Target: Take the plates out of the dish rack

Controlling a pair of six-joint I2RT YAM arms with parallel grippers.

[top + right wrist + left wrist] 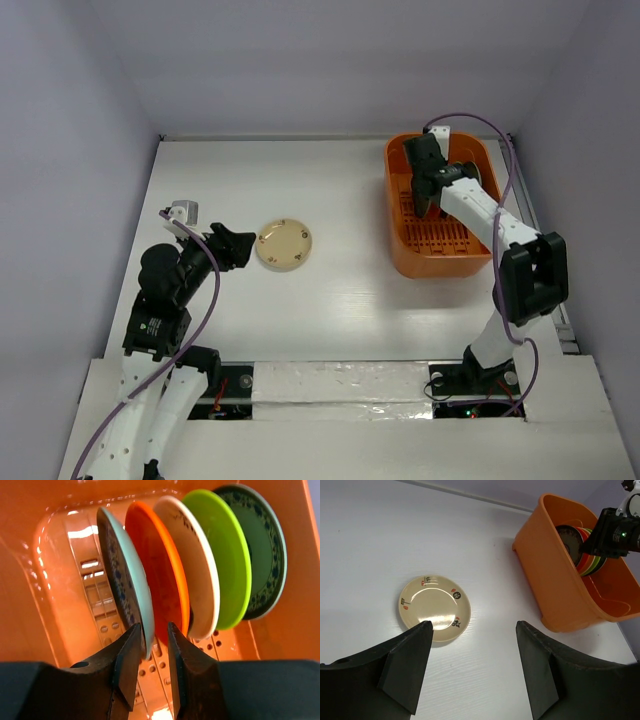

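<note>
The orange dish rack [394, 225] stands at the back right and holds several plates on edge. In the right wrist view they are a pale blue plate with a dark patterned back [129, 575], an orange plate [160, 575], a cream plate [192, 565], a lime green plate [225, 555] and a green-grey patterned plate [262, 545]. My right gripper [154, 627] is inside the rack [55, 610], its jaws narrowly open astride the pale blue plate's rim. A cream plate [284, 245] lies flat on the table. My left gripper [472, 665] is open and empty just beside it [434, 608].
The rack [555, 580] shows at the right of the left wrist view, with the right gripper [425, 190] reaching into it. White walls close the table at the back and sides. A purple cable loops over the rack's far right corner [500, 140].
</note>
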